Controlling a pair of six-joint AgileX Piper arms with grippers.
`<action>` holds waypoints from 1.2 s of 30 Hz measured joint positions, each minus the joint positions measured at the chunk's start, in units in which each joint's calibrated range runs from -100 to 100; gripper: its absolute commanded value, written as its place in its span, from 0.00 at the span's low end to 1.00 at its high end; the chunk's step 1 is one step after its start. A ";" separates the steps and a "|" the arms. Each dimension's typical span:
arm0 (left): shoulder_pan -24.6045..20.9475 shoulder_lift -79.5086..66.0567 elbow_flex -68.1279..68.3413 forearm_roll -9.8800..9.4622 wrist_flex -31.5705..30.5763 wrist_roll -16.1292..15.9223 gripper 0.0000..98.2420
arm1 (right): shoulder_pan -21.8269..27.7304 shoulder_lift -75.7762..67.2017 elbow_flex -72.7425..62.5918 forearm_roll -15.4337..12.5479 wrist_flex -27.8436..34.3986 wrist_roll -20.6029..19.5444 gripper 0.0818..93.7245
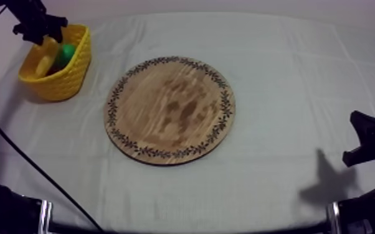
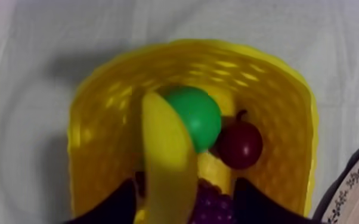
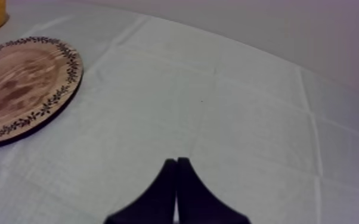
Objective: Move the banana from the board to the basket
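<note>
**Banana in the basket, left tool released**

Banana [image 2: 167, 161] lies inside the one yellow basket [image 2: 277, 89] at the far left of the worktop [image 1: 277, 74]. It sits between the spread fingers of my left tool [image 2: 185, 189], which is released. From above I make out yellow and green in the basket. My left wrist view counts four fruits: one banana, one round green fruit [image 2: 197, 122], one small red fruit [image 2: 240, 145] and one bunch of grapes [image 2: 214, 205]. At centre is one wooden board [image 1: 170, 109]. At right, my right tool [image 3: 176, 164] is clenched on nothing.

Black L claw [image 2: 185, 202], R claw [image 3: 176, 179]; black arms [image 1: 3, 208] w/ silvery rings [image 1: 43, 211]
</note>
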 measured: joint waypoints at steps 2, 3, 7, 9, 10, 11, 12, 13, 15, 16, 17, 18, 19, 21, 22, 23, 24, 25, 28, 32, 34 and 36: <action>0.22 -0.14 0.24 0.04 0.62 -0.15 0.78 | 0.00 0.00 0.00 0.00 0.00 0.00 0.00; 0.31 -0.22 0.32 0.14 0.62 -0.15 0.78 | 0.00 0.00 0.00 0.00 0.00 0.00 0.00; 0.48 -0.48 0.32 0.27 0.80 -0.09 0.78 | 0.00 0.00 0.00 0.00 0.00 0.00 0.00; 0.54 -0.70 0.32 0.28 0.88 -0.03 0.76 | 0.00 0.00 0.00 0.00 0.00 0.00 0.00; 0.54 -0.78 0.25 0.28 0.88 -0.03 0.74 | 0.00 0.00 0.00 0.00 0.00 0.00 0.00; 0.54 -1.05 0.16 0.28 0.79 0.01 0.72 | 0.00 0.00 0.00 0.00 0.00 0.00 0.00; 0.54 -1.42 -0.01 0.28 0.70 0.12 0.69 | 0.00 0.00 0.00 0.00 0.00 0.00 0.00; 0.54 -1.68 -0.01 0.28 0.52 0.15 0.67 | 0.00 0.00 0.00 0.00 0.00 0.00 0.00; 0.47 -2.63 -0.15 0.49 0.33 -0.05 0.63 | 0.00 0.00 0.00 0.00 0.00 0.00 0.00; 0.44 -3.13 -0.15 0.57 0.22 -0.15 0.61 | 0.00 0.00 0.00 0.00 0.00 0.00 0.00; 0.35 -3.69 -0.21 0.72 0.11 -0.24 0.59 | 0.00 0.00 0.00 0.00 0.00 0.00 0.00; 0.25 -4.33 -0.21 1.01 0.02 -0.40 0.55 | 0.00 0.00 0.00 0.00 0.00 0.00 0.00; 0.15 -5.04 -0.27 1.23 0.02 -0.62 0.52 | 0.00 0.00 0.00 0.00 0.07 0.00 0.00; -0.01 -6.39 -0.20 1.83 -0.07 -1.26 0.47 | 0.00 0.00 0.00 0.00 0.14 0.00 0.00; -0.09 -7.26 0.06 2.10 -0.07 -1.52 0.44 | 0.00 0.00 0.00 0.00 0.14 0.00 0.00; -0.13 -7.98 0.35 2.25 -0.13 -1.81 0.42 | 0.00 0.00 0.00 0.00 0.14 0.00 0.00; -0.12 -8.98 0.82 2.55 -0.13 -2.23 0.39 | 0.00 0.00 0.00 0.00 0.14 0.00 0.00; -0.12 -10.03 1.38 2.81 -0.13 -2.61 0.36 | 0.00 0.00 0.00 0.00 0.14 0.00 0.00; 0.05 -13.50 3.10 3.29 -0.16 -3.59 0.26 | 0.00 0.00 0.00 0.00 0.14 0.00 0.00; 0.53 -18.25 6.18 3.86 0.10 -5.11 0.16 | 0.00 0.00 0.00 0.00 0.07 0.00 0.00; 0.81 -21.16 8.09 4.12 0.10 -5.72 0.13 | 0.00 0.00 0.00 0.00 0.07 0.00 0.00; 1.05 -23.91 10.01 4.17 0.28 -6.20 0.10 | 0.00 0.00 0.00 0.00 0.07 0.00 0.00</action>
